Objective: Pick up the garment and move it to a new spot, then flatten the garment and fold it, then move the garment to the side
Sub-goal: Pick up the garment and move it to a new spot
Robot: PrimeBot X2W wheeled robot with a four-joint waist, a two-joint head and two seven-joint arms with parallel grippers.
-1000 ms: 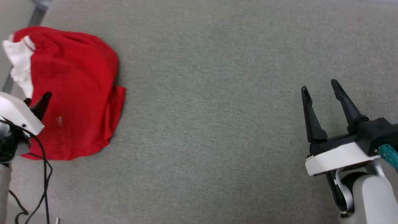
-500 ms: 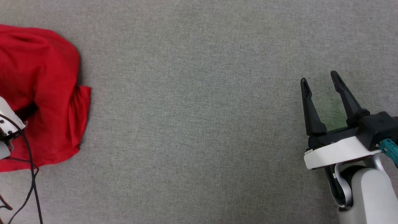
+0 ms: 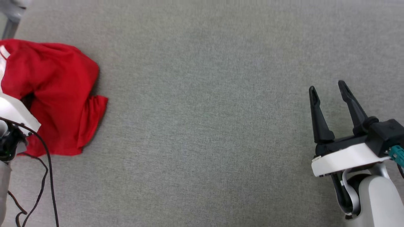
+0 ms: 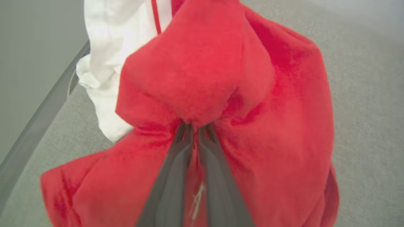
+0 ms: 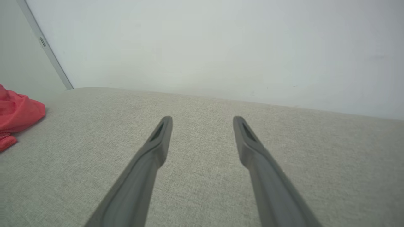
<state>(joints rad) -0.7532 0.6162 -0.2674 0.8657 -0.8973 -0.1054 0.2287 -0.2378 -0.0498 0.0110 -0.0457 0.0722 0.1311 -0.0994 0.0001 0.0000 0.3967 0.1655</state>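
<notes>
The grey cloth-covered tabletop [image 3: 205, 110] is wide. The red garment [image 3: 60, 88] lies crumpled at its left side, near the edge. The right pincer [image 3: 327, 87] hovers over bare cloth at the right, its fingers spread apart. The left pincer [image 4: 195, 126] is clenched on a fold of the garment.

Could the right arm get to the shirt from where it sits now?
Probably, though it is a long reach: the right gripper is open and bare grey surface lies between it and the shirt at the far left, which the left gripper pinches.
</notes>
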